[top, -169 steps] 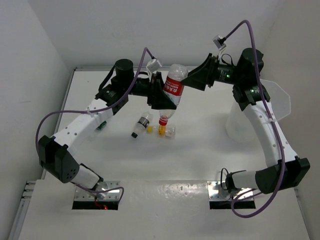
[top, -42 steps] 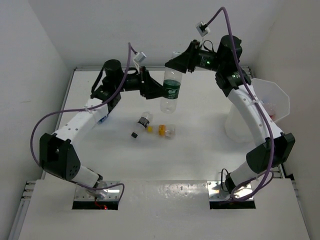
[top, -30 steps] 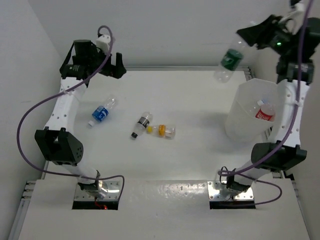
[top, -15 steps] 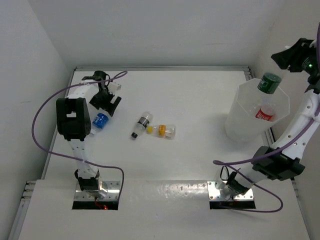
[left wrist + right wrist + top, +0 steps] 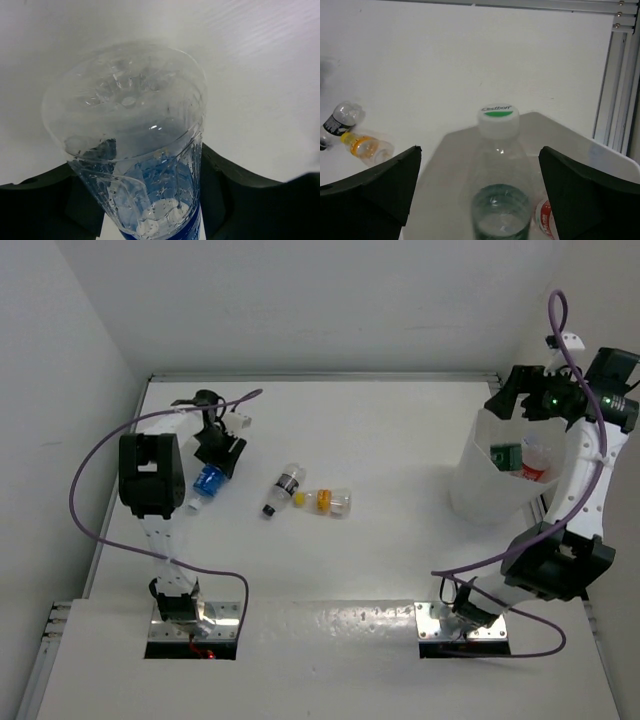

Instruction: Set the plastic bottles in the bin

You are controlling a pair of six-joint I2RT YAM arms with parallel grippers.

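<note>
Right wrist view: a green-label bottle [image 5: 499, 200] stands cap-up inside the bin [image 5: 580, 150], beside a red-label bottle [image 5: 546, 220]. It is below the right tool [image 5: 479, 165], whose fingers are spread wide and clear of it. The left tool [image 5: 150, 200] grips a blue-label bottle [image 5: 130, 110] lying on the tabletop [image 5: 400, 440]. A black-label bottle [image 5: 286, 483] and a yellow-orange bottle [image 5: 330, 502] lie to its right.
</note>
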